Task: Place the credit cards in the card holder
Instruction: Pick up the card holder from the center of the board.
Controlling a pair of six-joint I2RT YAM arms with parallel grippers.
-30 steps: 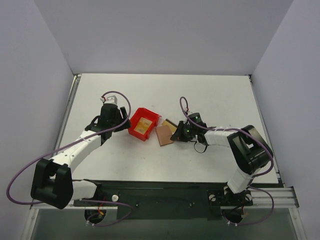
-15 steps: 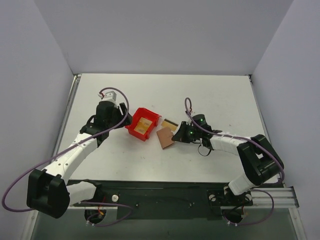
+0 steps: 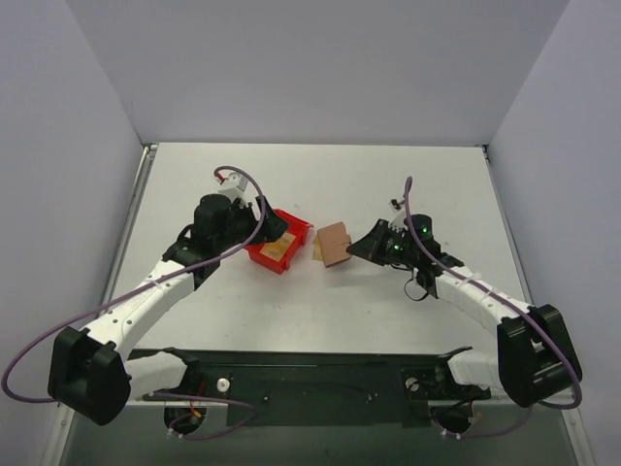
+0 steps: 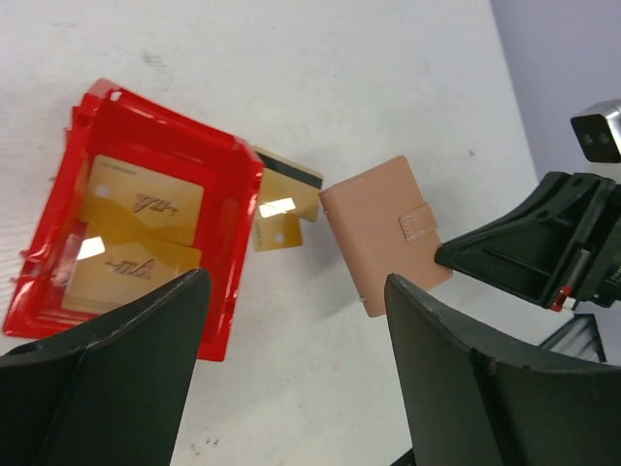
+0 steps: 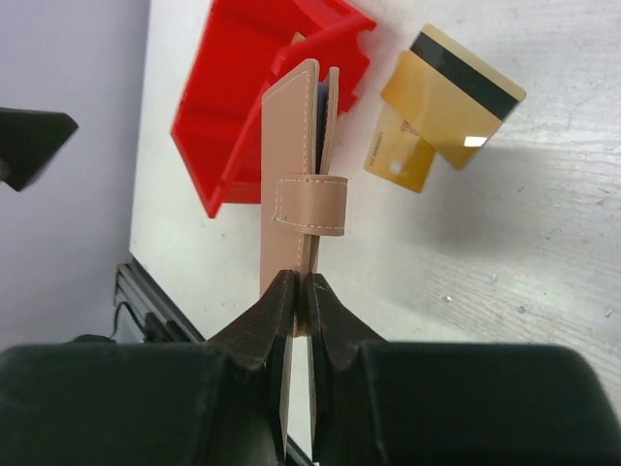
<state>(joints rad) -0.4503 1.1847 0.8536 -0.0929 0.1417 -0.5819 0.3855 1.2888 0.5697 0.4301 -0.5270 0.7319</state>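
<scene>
A white table (image 3: 388, 184) fills the floor of a booth of plain pale grey walls (image 3: 320, 68), with a dark rail (image 3: 340, 374) along its near edge where both arms are bolted. From overhead, the red bin (image 3: 277, 254) sits left of centre and the closed brown wallet (image 3: 335, 241) is just to its right, with a gold card (image 3: 317, 250) peeping out between them. The right gripper (image 3: 353, 249) reaches in from the right, and the left gripper (image 3: 275, 224) hangs over the bin's far side. The left wrist camera adds what the overhead view cannot resolve: two gold cards (image 4: 144, 233) lie flat and overlapping inside the bin, two more (image 4: 281, 199) lie overlapping on the table just outside its wall, the upper one showing a dark stripe, and the wallet's clasp tab is fastened. Its own fingers (image 4: 146, 340) are spread wide and hold nothing. Only the right wrist camera shows the grasp itself: the right gripper's jaws are clenched on one end of the wallet, which is seen edge-on, with a sliver of blue lining between its two leaves. Whether the wallet touches the table I cannot tell.
</scene>
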